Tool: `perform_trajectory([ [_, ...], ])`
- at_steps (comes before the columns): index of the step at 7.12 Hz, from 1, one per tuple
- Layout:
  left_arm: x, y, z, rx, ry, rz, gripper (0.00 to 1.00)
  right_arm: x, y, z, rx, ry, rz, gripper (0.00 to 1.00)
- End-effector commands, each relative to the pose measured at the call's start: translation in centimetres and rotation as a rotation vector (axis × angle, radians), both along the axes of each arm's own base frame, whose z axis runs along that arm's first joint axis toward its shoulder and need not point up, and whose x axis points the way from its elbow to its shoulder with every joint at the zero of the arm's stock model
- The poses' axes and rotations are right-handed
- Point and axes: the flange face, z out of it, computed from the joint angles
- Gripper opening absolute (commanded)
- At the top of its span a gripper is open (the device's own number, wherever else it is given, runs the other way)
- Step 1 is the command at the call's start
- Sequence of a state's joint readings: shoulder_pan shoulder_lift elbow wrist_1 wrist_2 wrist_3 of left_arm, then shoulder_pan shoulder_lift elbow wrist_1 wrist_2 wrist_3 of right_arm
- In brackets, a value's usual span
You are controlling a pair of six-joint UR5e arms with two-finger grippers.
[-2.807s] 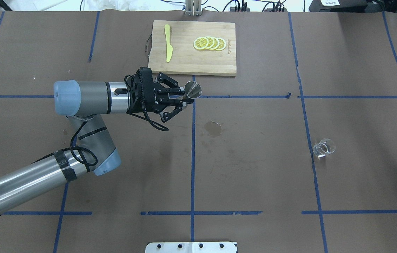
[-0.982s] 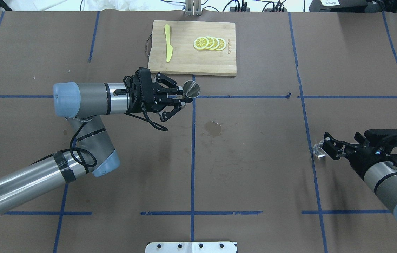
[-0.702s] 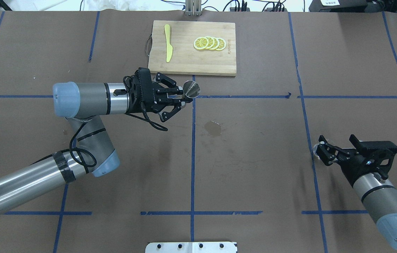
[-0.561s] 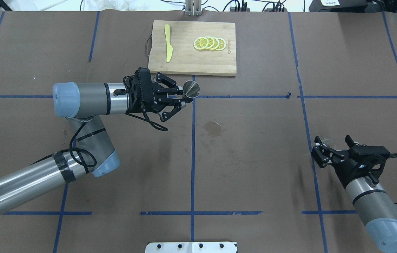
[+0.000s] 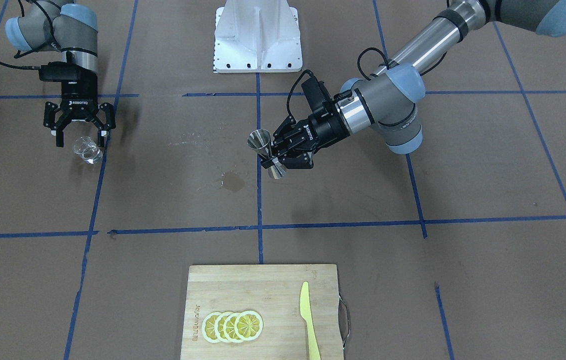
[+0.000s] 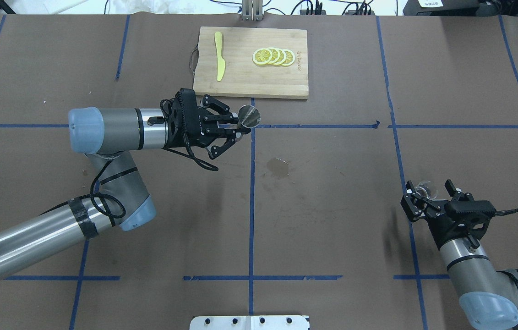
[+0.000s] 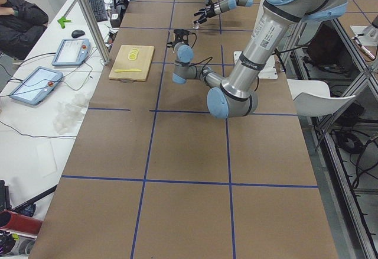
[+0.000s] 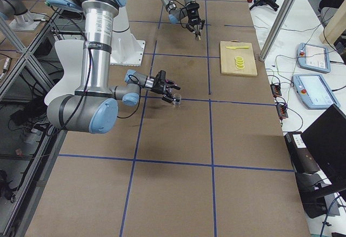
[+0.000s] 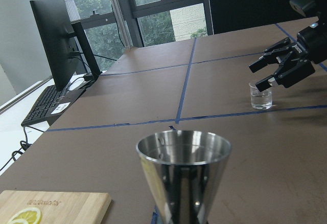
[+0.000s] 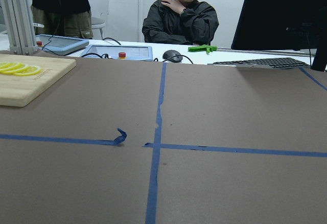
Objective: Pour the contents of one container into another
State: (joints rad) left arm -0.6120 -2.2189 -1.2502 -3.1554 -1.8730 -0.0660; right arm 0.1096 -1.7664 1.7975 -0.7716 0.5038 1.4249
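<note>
At the surface's [image 5: 172, 195] right end, we line up the grasp.
Right pincer [image 5: 80, 141] gapes around the standing glass cup [image 5: 86, 151] (nothing held); left pincer [image 5: 276, 154] clamps the jigger [image 5: 260, 140] aloft, mid-surface. Next we should close, lift.

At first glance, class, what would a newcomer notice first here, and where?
The left gripper, near the middle, holds a shiny jigger aloft. On the robot's right, the open right gripper hangs at a glass standing on the table. At the far edge lies a board with lemon slices and a yellow knife.
</note>
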Motion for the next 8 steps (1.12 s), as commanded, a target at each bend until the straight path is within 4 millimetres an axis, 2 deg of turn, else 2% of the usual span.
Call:
perform_trajectory([
  [1, 0.0, 0.0, 0.1, 0.0, -0.001, 0.0, 0.0, -1.2, -0.1, 1.0, 0.005, 0.009, 0.01, 1.0],
  [4, 0.0, 0.0, 0.1, 0.0, -0.001, 0.0, 0.0, -2.5, -0.2, 2.6, -0.003, 0.019, 0.015, 1.0],
  [6, -0.1, -0.1, 0.1, 0.0, -0.001, -0.002, 0.0, -2.5, -0.2, 3.0, -0.003, 0.028, 0.018, 0.95],
  [8, -0.1, -0.1, 0.1, 0.0, -0.001, -0.002, 0.0, -2.6, -0.2, 3.1, -0.005, 0.027, 0.016, 0.72],
])
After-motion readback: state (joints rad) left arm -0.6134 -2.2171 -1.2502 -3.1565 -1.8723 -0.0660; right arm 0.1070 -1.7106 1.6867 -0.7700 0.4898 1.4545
